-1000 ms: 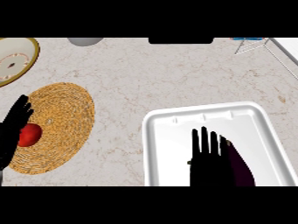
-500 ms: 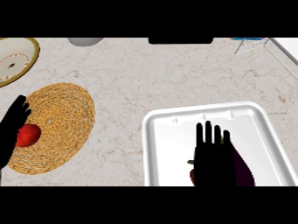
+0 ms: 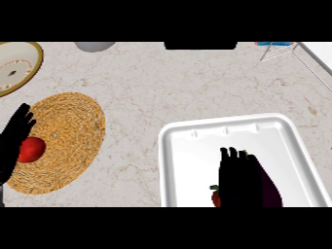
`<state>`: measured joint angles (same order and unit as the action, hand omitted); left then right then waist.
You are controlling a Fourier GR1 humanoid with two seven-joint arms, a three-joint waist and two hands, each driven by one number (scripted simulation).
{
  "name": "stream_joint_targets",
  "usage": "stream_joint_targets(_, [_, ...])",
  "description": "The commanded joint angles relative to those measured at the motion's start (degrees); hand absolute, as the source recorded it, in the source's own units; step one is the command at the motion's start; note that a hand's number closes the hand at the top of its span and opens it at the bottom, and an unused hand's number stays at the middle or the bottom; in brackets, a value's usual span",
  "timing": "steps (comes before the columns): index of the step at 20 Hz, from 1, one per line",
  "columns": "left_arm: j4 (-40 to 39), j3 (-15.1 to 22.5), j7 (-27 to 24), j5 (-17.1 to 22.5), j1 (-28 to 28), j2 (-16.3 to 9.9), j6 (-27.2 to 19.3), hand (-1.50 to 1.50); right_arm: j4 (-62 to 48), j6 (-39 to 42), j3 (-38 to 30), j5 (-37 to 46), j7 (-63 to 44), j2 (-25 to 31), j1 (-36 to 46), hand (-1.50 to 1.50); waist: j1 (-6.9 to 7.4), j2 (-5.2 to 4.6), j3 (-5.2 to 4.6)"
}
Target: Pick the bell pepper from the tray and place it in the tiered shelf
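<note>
Right hand (image 3: 239, 177) was closing, fingers curling, over pepper (image 3: 216, 197) in tray (image 3: 197, 141); no grasp yet. Lift and shelf (image 3: 319, 68) placement remained. Left hand (image 3: 10, 141) rested, fingers relaxed.

Marble-look counter (image 3: 168, 92), pale w/ beige veining. Round woven straw mat (image 3: 64, 141) at left. Red round item (image 3: 32, 150) on mat's left part, partly hidden. Cream bowl w/ yellow rim (image 3: 9, 68) at upper left, tilted, cut by view edge. Grey round object (image 3: 95, 46) at top edge, mostly cut off. Black item (image 3: 201, 45) at top centre.
</note>
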<state>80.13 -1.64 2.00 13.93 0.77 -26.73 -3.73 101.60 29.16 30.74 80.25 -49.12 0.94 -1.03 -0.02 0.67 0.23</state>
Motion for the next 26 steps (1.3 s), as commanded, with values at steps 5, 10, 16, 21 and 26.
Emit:
stream_joint_targets(5, [3.8, -0.7, 2.9, 0.1, -4.1, 0.8, 3.1, 0.0, -6.5, -6.9, -0.9, 0.0, 4.4, 3.1, -1.0, 1.5, 0.32, -0.62, -0.2])
stream_joint_targets(10, [-0.6, 0.3, 3.1, -3.7, -0.1, 4.6, -0.4, 0.0, -2.6, -2.8, 2.0, 2.5, 2.1, 1.9, 1.9, 1.5, -0.08, -0.69, -0.24])
stream_joint_targets(16, [0.8, -1.6, 0.2, -4.1, -3.4, 4.0, 2.4, 0.0, 3.0, -5.4, 2.0, 4.2, 4.3, 5.0, 3.0, 1.5, 0.11, -0.63, -0.24])
stream_joint_targets(21, [2.9, -1.3, 2.7, -3.0, -3.0, 4.1, 2.2, 0.0, -2.2, -9.4, -21.3, -1.0, -4.2, -0.8, 13.0, 1.5, 1.14, -1.37, -0.09])
stream_joint_targets(26, [2.3, -1.4, 2.5, -2.3, -1.5, 3.5, 4.0, 0.0, -9.8, -11.4, -36.0, -2.2, -12.6, -0.9, 29.1, 1.5, 2.44, -1.72, -0.23])
